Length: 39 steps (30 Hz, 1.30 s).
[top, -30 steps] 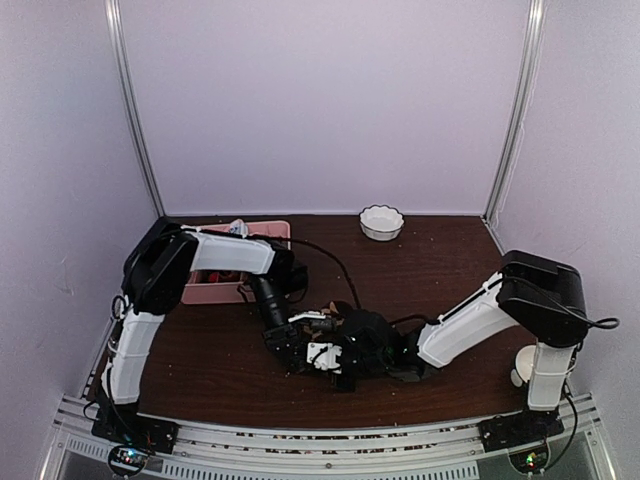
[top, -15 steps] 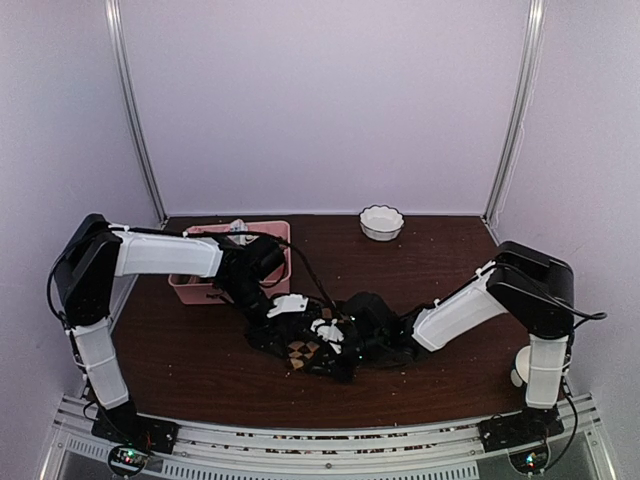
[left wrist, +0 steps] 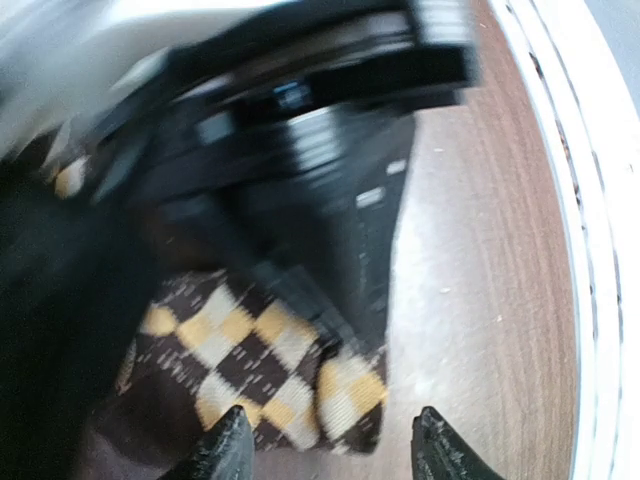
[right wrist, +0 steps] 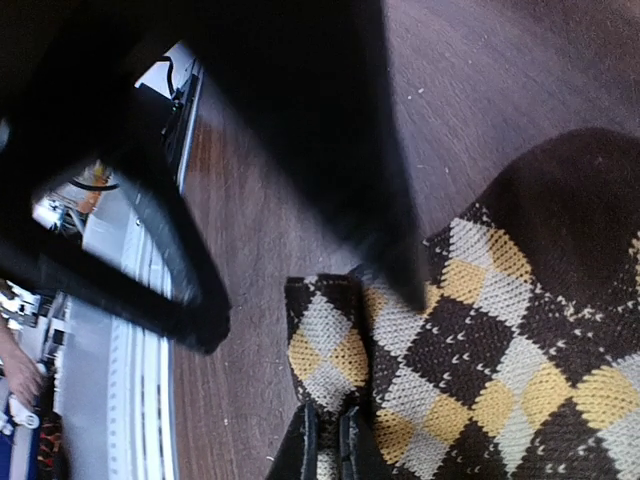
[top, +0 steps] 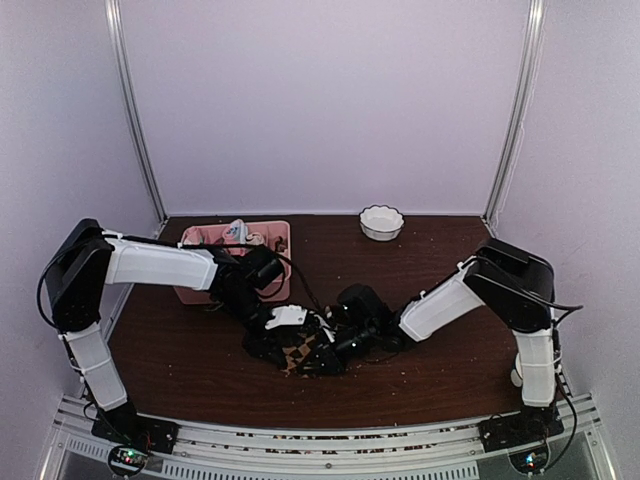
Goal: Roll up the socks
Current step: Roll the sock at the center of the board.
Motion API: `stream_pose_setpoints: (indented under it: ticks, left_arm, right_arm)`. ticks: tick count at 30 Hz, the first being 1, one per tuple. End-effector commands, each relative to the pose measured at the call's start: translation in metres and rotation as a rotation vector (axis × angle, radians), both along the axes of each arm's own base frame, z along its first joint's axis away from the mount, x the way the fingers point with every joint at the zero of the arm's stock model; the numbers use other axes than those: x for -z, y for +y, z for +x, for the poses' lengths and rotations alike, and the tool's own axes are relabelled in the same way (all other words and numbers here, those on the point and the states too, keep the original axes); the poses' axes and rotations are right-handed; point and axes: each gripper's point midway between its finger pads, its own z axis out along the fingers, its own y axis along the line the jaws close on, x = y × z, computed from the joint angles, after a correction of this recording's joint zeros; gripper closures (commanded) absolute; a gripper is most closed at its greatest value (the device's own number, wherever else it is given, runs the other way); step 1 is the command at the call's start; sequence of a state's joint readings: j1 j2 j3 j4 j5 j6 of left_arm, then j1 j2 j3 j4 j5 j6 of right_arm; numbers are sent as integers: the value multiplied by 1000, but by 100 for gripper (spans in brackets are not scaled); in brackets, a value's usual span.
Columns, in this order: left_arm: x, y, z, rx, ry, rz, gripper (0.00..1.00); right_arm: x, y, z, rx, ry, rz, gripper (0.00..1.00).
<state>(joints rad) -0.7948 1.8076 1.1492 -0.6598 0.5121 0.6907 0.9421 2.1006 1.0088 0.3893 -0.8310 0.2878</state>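
1. Table (top: 450, 370): one dark brown wooden surface. It carries every item below.

2. Arms: two. The left arm (top: 160, 265) passes along the near side of the pink tray (top: 283, 236) and ends just right of it. The right arm (top: 440, 305) reaches in from well to the right of the tray. Both ends meet at one spot.

3. Pink tray: one, at the far left of the table. The items in it are too small to count.

4. Argyle sock (top: 300, 352): one in view. It is dark brown with tan and pale diamonds. It lies flat on the table, to the right of the tray and nearer the arm bases, partly under both grippers.

5. White bowl (top: 381, 222): one, with a scalloped rim. It stands right of the tray, at the far edge and well apart from the sock.

6. Left gripper (left wrist: 333, 448): its fingers stand apart above one edge of the sock. Nothing is clamped between them.

7. Right gripper (right wrist: 330, 445): its fingers are closed together on a fold at the sock's edge. A strip of the patterned fabric shows between the tips.

8. Markings: small pale marks on the black body in the left wrist view are blurred beyond reading.
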Motion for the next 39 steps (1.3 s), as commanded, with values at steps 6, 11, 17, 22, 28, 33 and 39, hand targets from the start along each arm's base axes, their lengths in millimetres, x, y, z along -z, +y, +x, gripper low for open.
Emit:
stream_pose_setpoints:
  ticks: [6, 11, 17, 22, 28, 33, 39]
  left_arm:
    - [19, -8, -9, 75, -108, 58, 46]
    - [32, -6, -7, 77, -126, 114, 56]
    - [45, -3, 1, 64, -134, 196, 75]
    - [50, -1, 4, 50, -114, 240, 94]
    - [56, -1, -1, 54, -38, 276, 100]
    - [61, -2, -5, 62, 19, 300, 100]
    - [66, -1, -6, 73, 43, 322, 100]
  right_arm:
    - [108, -72, -19, 179, 342, -427, 100]
    - [109, -68, -17, 213, 382, -411, 100]
    - [106, -66, -15, 237, 420, -399, 100]
    - [99, -67, -8, 267, 405, -383, 83]
    - [74, -79, 9, 326, 344, -262, 70]
    - [46, -100, 40, 422, 287, -174, 70]
    - [14, -100, 68, 440, 296, -69, 74]
